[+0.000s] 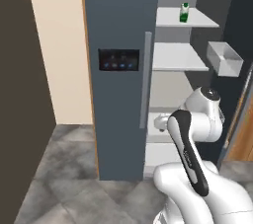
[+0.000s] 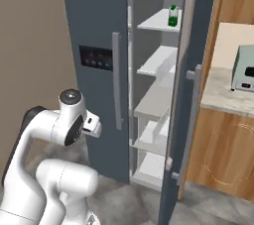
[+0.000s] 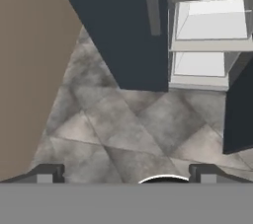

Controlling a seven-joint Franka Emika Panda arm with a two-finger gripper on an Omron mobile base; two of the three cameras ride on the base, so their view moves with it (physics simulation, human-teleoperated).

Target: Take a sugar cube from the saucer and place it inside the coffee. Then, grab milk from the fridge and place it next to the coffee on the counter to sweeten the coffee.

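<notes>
The milk (image 1: 184, 12) is a small white and green carton, upright on the top white shelf inside the fridge (image 1: 121, 94), also seen in the right base view as the milk (image 2: 172, 16). The fridge's right door (image 2: 191, 95) stands wide open; its left door with the black display is closed. My gripper (image 3: 126, 174) is open and empty, low in front of the fridge, pointing down at the grey tiled floor, far below the carton. The counter (image 2: 218, 92) lies right of the fridge. The coffee, saucer and sugar cube are out of view.
A grey-blue espresso machine (image 2: 245, 70) stands on the counter. A white door bin (image 1: 225, 57) hangs on the open door. Lower white shelves and drawers (image 3: 210, 20) sit inside the fridge. A brown wall (image 1: 20, 94) rises at the left.
</notes>
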